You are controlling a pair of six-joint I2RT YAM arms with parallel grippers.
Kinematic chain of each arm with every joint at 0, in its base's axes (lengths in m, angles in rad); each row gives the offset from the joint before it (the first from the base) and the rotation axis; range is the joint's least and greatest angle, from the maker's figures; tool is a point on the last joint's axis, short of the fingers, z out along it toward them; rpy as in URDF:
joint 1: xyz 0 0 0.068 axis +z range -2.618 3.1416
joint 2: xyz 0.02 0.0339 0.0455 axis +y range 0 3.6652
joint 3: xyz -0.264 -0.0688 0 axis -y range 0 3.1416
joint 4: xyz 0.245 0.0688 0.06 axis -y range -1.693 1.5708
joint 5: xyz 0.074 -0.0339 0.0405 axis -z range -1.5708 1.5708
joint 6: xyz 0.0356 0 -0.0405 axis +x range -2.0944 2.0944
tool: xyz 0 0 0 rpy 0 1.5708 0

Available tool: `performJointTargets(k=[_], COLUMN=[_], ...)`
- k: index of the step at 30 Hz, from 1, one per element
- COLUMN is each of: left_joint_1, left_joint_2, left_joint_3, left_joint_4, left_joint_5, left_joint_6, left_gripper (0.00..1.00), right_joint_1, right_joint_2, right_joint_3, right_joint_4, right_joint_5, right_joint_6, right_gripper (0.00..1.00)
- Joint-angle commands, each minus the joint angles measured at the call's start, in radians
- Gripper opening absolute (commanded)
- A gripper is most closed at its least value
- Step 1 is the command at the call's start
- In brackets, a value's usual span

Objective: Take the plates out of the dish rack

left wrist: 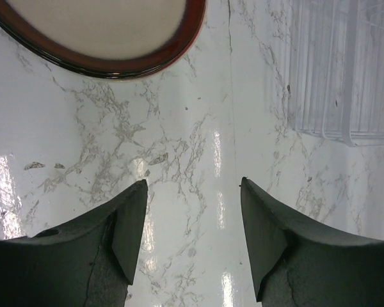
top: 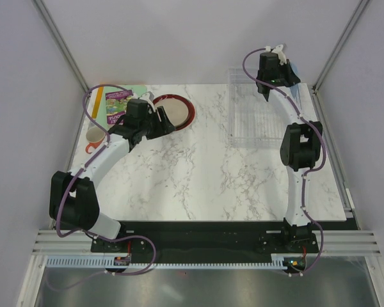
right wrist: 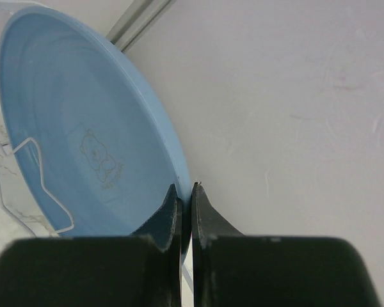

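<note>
Right gripper [right wrist: 185, 188] is sitting at the far right corner of the worktop [top: 198, 173], over the far end of the dish rack [top: 262, 118]. Its jaws are pressing together on the rim of the light blue plate [right wrist: 83, 128], pinching it at the edge. That plate is standing on edge in the rack, close to the back wall, with a thin wire divider crossing its face.

Left gripper [left wrist: 193, 181] is hovering above bare marble, jaws spread, gripping nothing. The red-rimmed plate [left wrist: 96, 25] with the cream centre is lying flat on the worktop just beyond it, not touching the jaws. In the left wrist view, a corner of the rack is showing at upper right.

Green and purple book [top: 118, 102] and mug [top: 95, 137] are sitting at the far left of the worktop.
</note>
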Motion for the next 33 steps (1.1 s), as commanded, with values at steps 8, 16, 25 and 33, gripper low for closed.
performJointTargets(k=[8,16,25,33], left_joint_1=[-0.005,-0.006,-0.006,-0.006], left_joint_2=[-0.068,-0.087,-0.068,-0.051], left_joint_3=[-0.018,-0.026,-0.028,-0.020], left_joint_4=[0.033,0.033,0.033,0.033], left_joint_5=[0.029,0.030,0.036,0.050], left_joint_6=[-0.026,-0.022,-0.022,-0.016], left_gripper=[0.67,0.67,0.67,0.67], right_joint_1=[0.056,0.051,0.057,0.074], right_joint_2=[-0.163,-0.124,-0.074,-0.080], right_joint_3=[-0.041,-0.104,-0.115,-0.178], right_joint_4=[0.447,0.441,0.392,0.577], right_joint_5=[0.191,0.186,0.142,0.227], right_joint_6=[-0.249,-0.193,-0.162,-0.309], right_gripper=[0.00,0.00,0.00,0.00])
